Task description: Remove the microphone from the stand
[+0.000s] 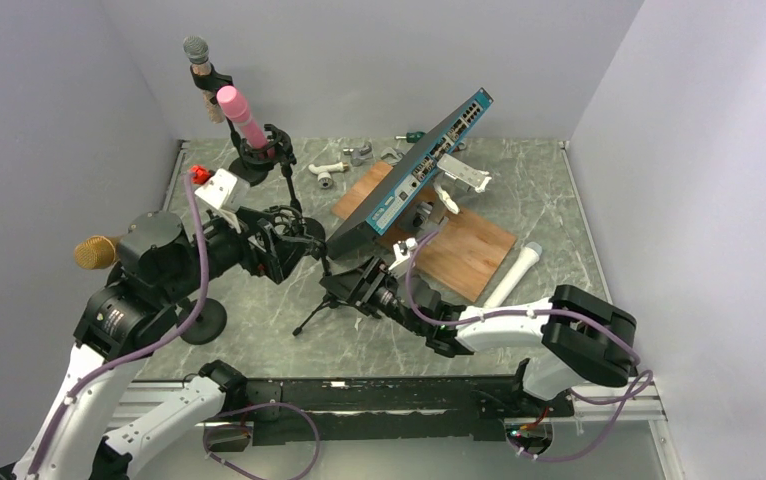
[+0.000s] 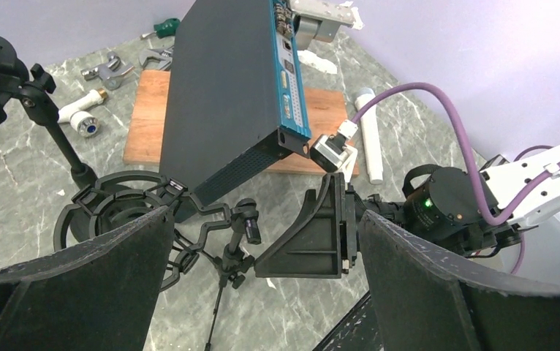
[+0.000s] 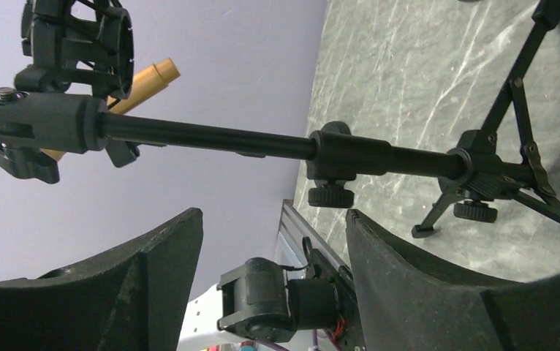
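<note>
A small black tripod stand (image 1: 321, 300) carries an empty black shock mount (image 1: 284, 222). My left gripper (image 1: 304, 245) is open beside the mount, which shows in the left wrist view (image 2: 116, 212) past my left gripper (image 2: 266, 213). My right gripper (image 1: 354, 285) is open at the stand's pole (image 3: 262, 142), which crosses just beyond my right gripper's (image 3: 273, 213) tips without touching. A pink microphone (image 1: 239, 115) and a grey-headed microphone (image 1: 197, 55) sit in stands at the back left. A gold microphone (image 1: 94, 252) shows behind my left arm. A white microphone (image 1: 514, 275) lies on the table.
A tilted network switch (image 1: 409, 175) leans over a wooden board (image 1: 464, 255) right of the stand. Pipe fittings and tools (image 1: 334, 170) lie at the back. A round stand base (image 1: 204, 320) sits by my left arm. Walls close in left and right.
</note>
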Controlling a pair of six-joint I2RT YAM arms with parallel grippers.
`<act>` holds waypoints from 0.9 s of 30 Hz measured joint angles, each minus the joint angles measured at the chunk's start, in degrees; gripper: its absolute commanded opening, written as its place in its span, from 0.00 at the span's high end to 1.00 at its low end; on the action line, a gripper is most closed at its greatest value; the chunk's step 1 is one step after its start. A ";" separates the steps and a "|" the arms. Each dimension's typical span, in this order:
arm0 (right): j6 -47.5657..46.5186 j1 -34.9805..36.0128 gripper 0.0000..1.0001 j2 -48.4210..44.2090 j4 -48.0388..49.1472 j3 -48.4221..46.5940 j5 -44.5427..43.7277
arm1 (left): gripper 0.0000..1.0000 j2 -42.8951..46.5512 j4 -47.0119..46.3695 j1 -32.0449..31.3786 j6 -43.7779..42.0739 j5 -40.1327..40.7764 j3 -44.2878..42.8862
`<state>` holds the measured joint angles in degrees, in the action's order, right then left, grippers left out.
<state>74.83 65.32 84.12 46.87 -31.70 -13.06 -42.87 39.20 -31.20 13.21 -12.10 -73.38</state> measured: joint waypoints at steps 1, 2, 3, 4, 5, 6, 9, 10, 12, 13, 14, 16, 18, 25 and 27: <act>0.00 0.00 0.28 0.15 0.07 -0.31 -0.24 | 0.01 -0.02 0.09 0.00 -0.11 0.02 0.24; 0.02 0.00 0.31 0.35 0.15 -0.63 -0.52 | 0.01 -0.04 0.11 0.00 -0.22 0.02 0.46; 0.02 0.04 0.32 0.50 0.13 -0.87 -0.74 | 0.00 -0.02 0.13 0.00 -0.33 0.04 0.68; 0.11 0.04 0.34 0.72 0.15 -1.05 -0.98 | 0.01 0.00 0.17 0.00 -0.46 0.17 0.83; 0.31 0.09 0.36 1.05 0.24 -1.11 -1.22 | 0.01 0.09 0.28 0.00 -0.52 0.28 0.87; 0.46 0.11 0.37 1.36 0.33 -1.14 -1.44 | 0.01 0.33 0.33 0.00 -0.61 0.44 0.85; 1.01 0.15 0.37 2.25 0.24 -1.18 -1.73 | 0.01 1.01 0.68 0.00 -1.38 1.03 0.85; 1.22 0.15 0.37 2.64 0.13 -1.31 -1.86 | 0.01 1.36 0.74 0.00 -1.57 1.25 0.85; 1.49 0.15 0.39 3.30 0.09 -1.49 -1.99 | 0.01 2.14 0.79 0.00 -1.84 1.49 0.85; 1.62 0.15 0.40 3.54 0.07 -1.51 -2.14 | 0.01 2.47 0.79 0.00 -1.92 1.49 0.85; 1.77 0.15 0.42 3.76 0.04 -1.51 -2.34 | 0.01 2.80 0.76 0.00 -2.01 1.49 0.87; 2.03 0.15 0.44 4.20 0.07 -1.51 -2.73 | 0.01 3.02 0.74 0.00 -2.05 1.49 0.85; 2.29 0.15 0.46 4.59 0.00 -1.51 -3.06 | 0.01 2.93 0.76 0.00 -2.12 1.49 0.87; 2.29 0.15 0.55 5.07 -0.28 -1.68 -3.65 | 0.01 2.69 0.79 0.00 -3.06 1.75 0.90; 2.27 0.15 0.57 5.07 -0.35 -1.79 -3.96 | 0.01 2.60 0.79 0.00 -3.10 1.90 0.90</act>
<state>77.10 65.47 89.19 46.52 -33.50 -17.02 -40.27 39.99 -31.20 10.11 -10.20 -72.49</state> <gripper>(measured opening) 0.461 0.994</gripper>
